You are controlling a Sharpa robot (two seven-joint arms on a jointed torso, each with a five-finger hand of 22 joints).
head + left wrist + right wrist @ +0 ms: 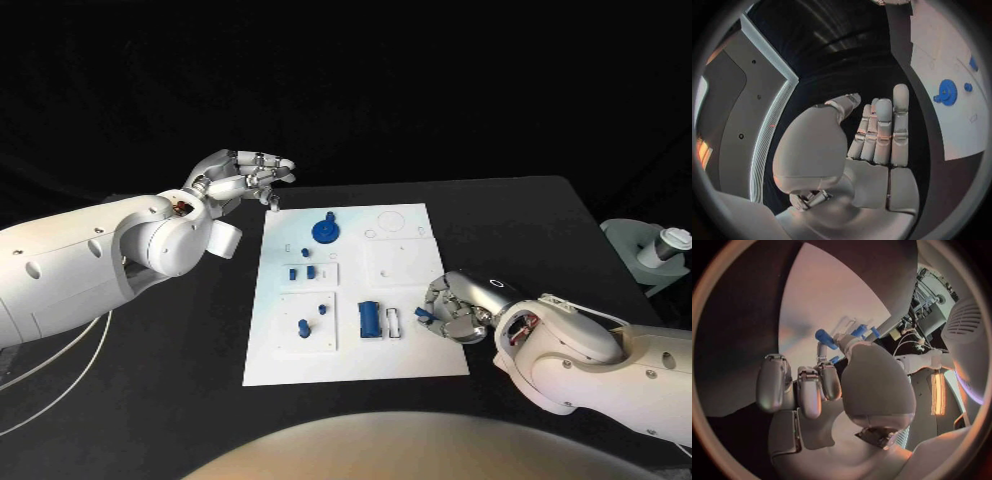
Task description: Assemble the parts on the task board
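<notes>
The white task board (418, 355) lies in the middle of the black table. On it are a blue gear (327, 230), a blue block (371, 318) and several small blue parts (304, 327). My right hand (462, 308) hovers over the board's right edge beside the block and pinches a small blue part (426, 313) between thumb and a finger; the right wrist view shows this part (825, 337) at the thumb tip, the other fingers (807, 390) curled. My left hand (238, 180) hovers off the board's far left corner, holding nothing. In the left wrist view its fingers (882, 130) are straight, with the gear (946, 91) beyond them.
A pale grey stand with a white cylinder (656, 250) sits past the table's right edge. Thin cables (58, 370) hang under my left arm. Bare black table (505, 215) surrounds the board on all sides.
</notes>
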